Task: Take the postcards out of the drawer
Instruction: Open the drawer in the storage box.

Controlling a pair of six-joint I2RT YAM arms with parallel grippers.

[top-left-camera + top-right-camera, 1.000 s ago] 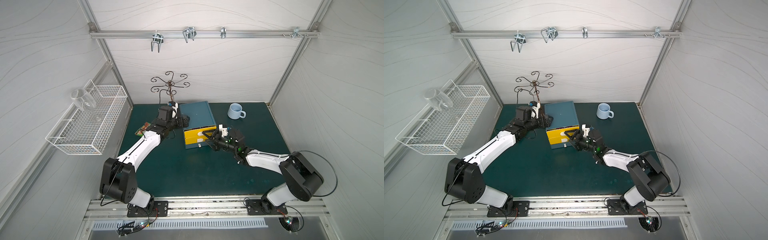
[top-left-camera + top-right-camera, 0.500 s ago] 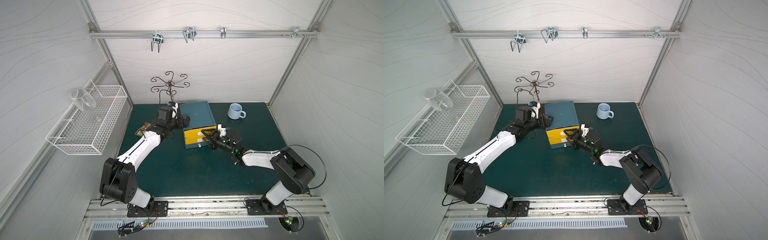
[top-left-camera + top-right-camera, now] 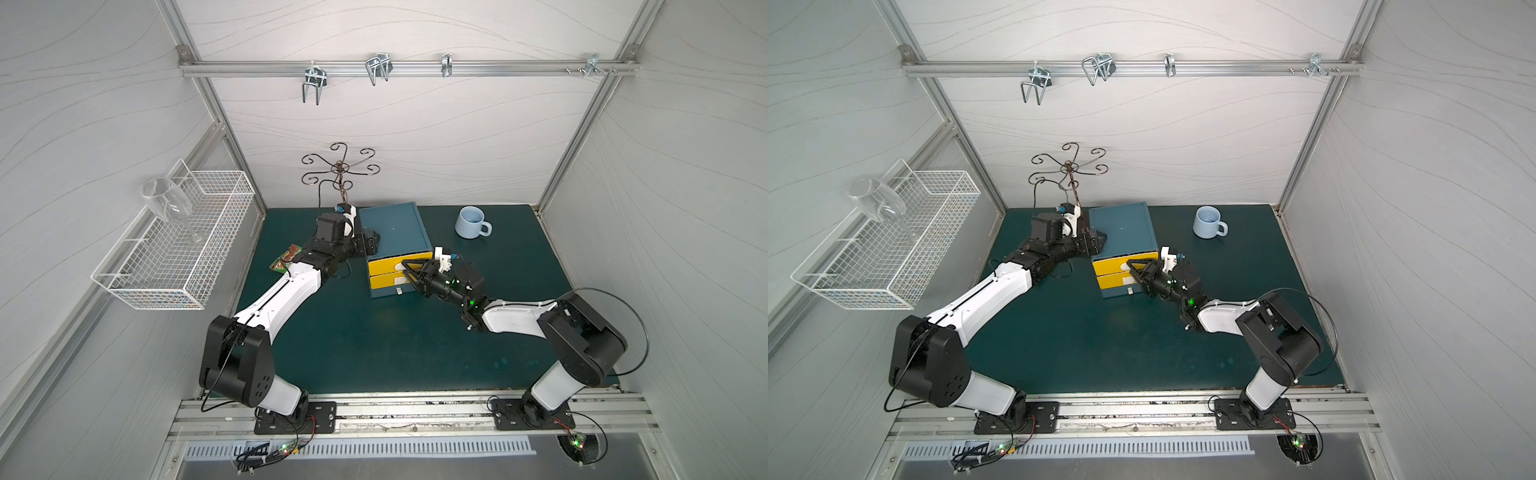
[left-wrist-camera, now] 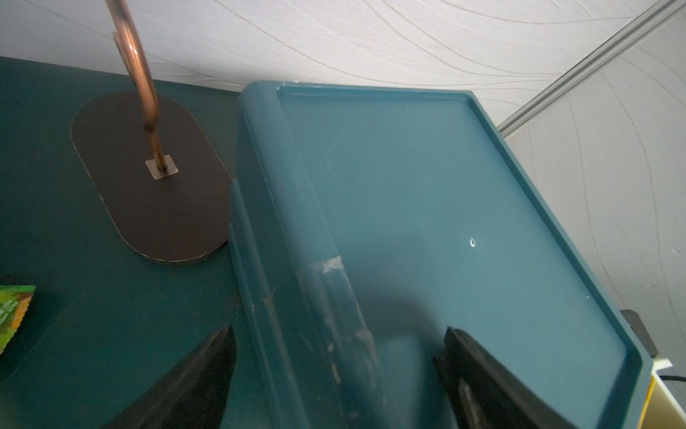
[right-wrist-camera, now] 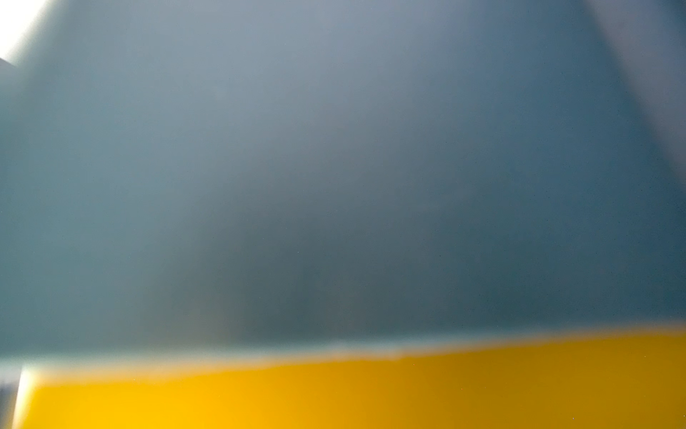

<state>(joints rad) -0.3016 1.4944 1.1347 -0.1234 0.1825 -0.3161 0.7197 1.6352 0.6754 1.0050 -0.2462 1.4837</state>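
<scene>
Straddling the cabinet (image 3: 392, 226) at its upper side edge with the left gripper (image 4: 339, 330), spread wide and clamping nothing. Holding the right gripper (image 3: 409, 272) at the front of the cabinet's upper yellow drawer (image 3: 384, 261); parted or clamped, cannot tell. Showing no postcards; probably lying hidden inside the cabinet. Expecting thin, light, bendy, slick cards; pinching at a lifted edge looking safest.

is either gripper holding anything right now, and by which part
left gripper holds nothing: jaws open, straddling a top edge of the cabinet. right gripper is at the upper yellow drawer handle; cannot tell if it grips.
</scene>
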